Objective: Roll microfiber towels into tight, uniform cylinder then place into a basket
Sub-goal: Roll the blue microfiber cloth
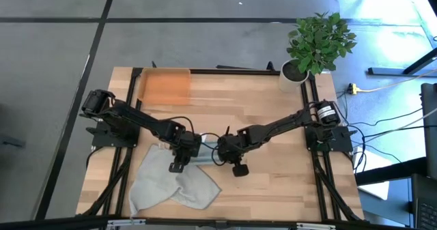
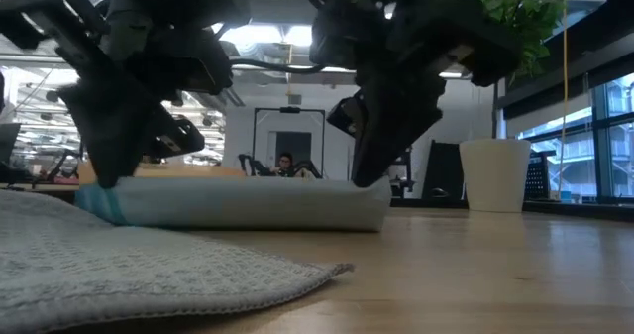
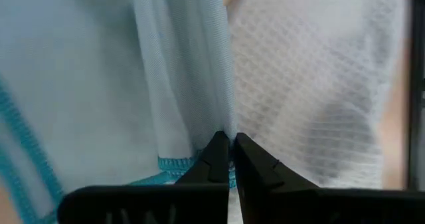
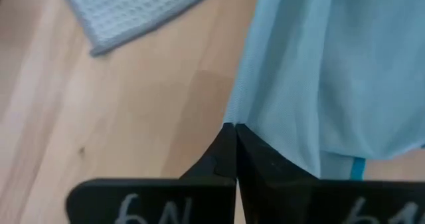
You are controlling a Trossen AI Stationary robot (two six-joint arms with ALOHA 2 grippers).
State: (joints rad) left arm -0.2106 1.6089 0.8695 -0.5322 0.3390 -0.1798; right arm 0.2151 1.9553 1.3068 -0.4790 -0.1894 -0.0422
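Rolled light teal-blue microfiber towel (image 1: 205, 153) at mid-table (image 1: 273, 189), lying crosswise between the two arms. Left gripper (image 3: 230, 143) at its left end, right gripper (image 4: 236, 127) at its right end, fingers of each pinched together on the cloth. Pale grey-green waffle-weave towel (image 1: 171, 185) spread flat toward the table's near left, just beside the roll. Shallow orange rectangular basket (image 1: 164, 87) at far left corner, well apart. White plant pot (image 1: 292, 75) at far right corner.
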